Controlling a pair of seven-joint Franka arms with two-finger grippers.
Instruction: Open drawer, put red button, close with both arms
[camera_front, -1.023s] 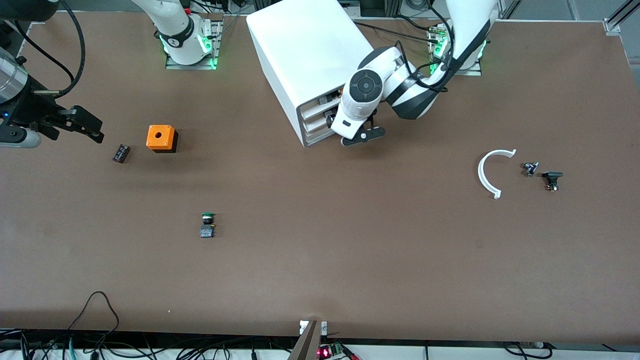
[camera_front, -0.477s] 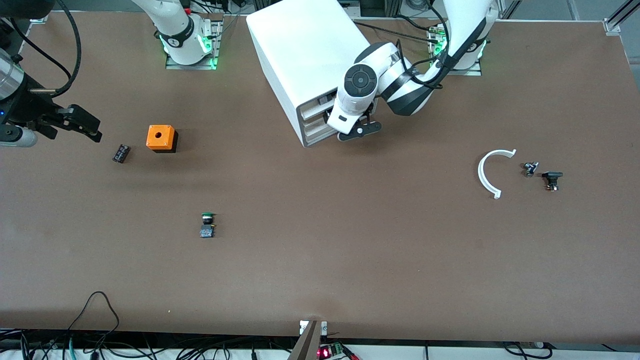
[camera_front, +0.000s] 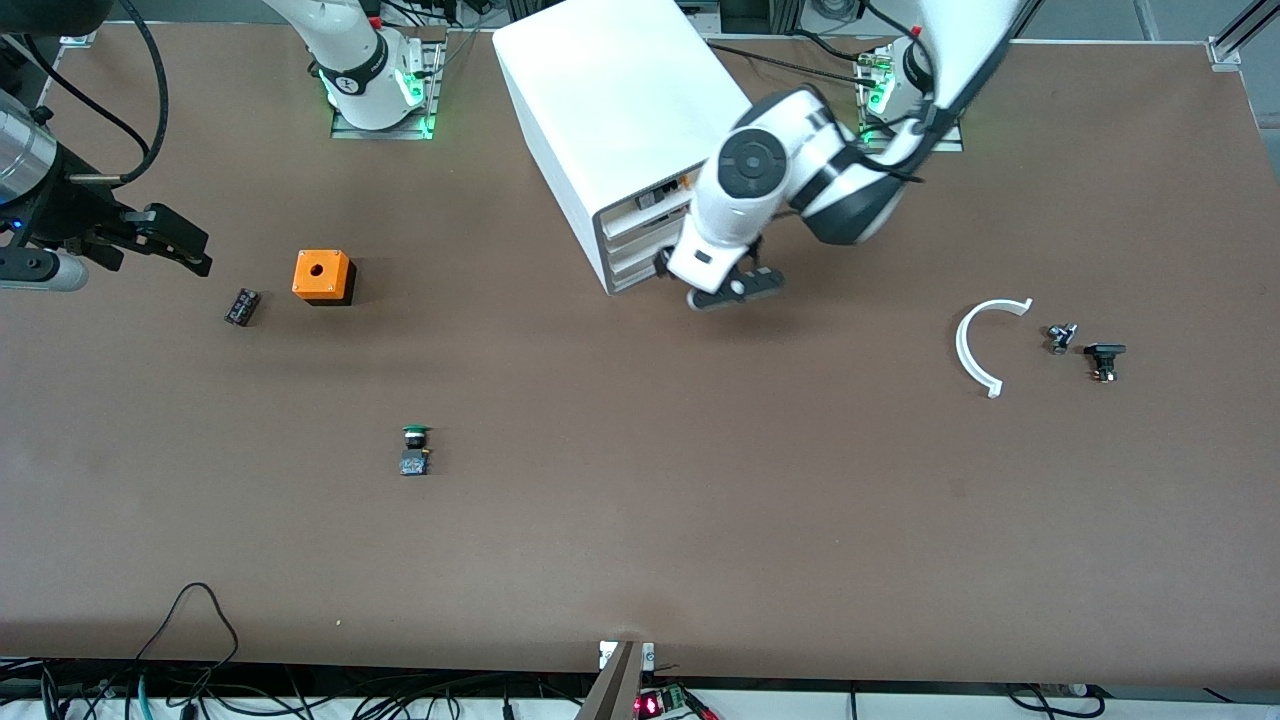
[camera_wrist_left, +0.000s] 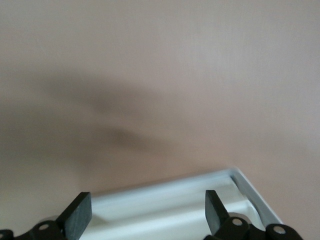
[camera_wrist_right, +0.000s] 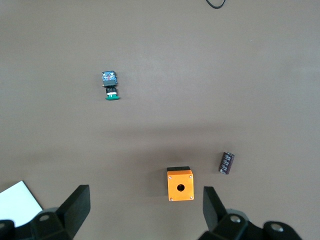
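The white cabinet (camera_front: 610, 90) stands near the robots' bases, its tiered front turned toward the front camera. The drawer (camera_front: 630, 232) is the second tier; I cannot tell whether it is pulled out. My left gripper (camera_front: 735, 288) is open and empty just in front of the cabinet's lower tiers. In the left wrist view (camera_wrist_left: 147, 212) a blurred white edge with a grey rim (camera_wrist_left: 165, 200) lies between the fingers. My right gripper (camera_front: 185, 250) is open and empty in the air at the right arm's end of the table, also shown in the right wrist view (camera_wrist_right: 145, 207). The red button is hidden.
An orange box (camera_front: 322, 276) and a small black cylinder (camera_front: 241, 306) lie near the right gripper. A green-capped button (camera_front: 414, 450) lies nearer the front camera. A white curved piece (camera_front: 980, 340) and two small dark parts (camera_front: 1104, 360) lie toward the left arm's end.
The left gripper first moved in toward the cabinet front, then drew back from it toward the front camera. The right gripper shifted only slightly.
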